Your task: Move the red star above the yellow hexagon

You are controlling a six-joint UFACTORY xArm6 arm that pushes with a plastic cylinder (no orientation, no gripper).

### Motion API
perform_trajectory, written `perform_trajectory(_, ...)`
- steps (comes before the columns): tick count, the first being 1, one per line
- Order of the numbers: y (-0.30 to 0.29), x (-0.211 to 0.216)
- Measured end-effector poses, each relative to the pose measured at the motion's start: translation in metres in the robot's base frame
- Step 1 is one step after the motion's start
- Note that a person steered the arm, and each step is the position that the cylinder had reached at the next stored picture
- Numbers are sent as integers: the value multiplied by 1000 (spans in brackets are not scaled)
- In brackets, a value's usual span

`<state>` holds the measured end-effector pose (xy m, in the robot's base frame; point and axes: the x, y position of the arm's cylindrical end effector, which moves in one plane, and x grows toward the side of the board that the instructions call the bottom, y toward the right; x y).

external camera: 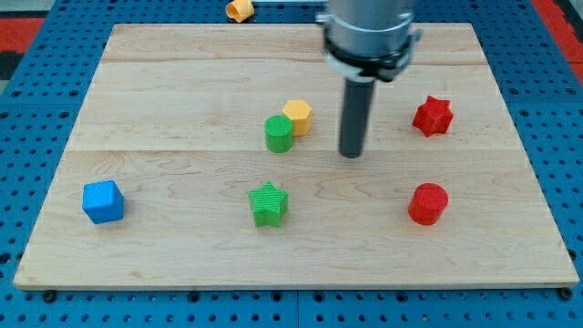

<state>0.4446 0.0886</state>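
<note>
The red star (pixel 433 116) lies on the wooden board at the view's right, upper half. The yellow hexagon (pixel 298 116) lies near the board's middle, touching a green cylinder (pixel 279 134) at its lower left. My tip (pixel 352 153) is on the board between them, to the right of and slightly below the yellow hexagon, and to the left of and below the red star. It touches no block.
A red cylinder (pixel 427 203) lies at the lower right, a green star (pixel 268 203) at lower centre, a blue cube (pixel 102 201) at lower left. An orange-yellow block (pixel 239 10) lies off the board (pixel 182 82) at the view's top.
</note>
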Motion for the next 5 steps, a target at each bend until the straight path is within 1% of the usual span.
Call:
perform_trajectory(2, 125, -22)
perform_trajectory(3, 175, -41)
perform_trajectory(4, 164, -51)
perform_trajectory(5, 125, -48)
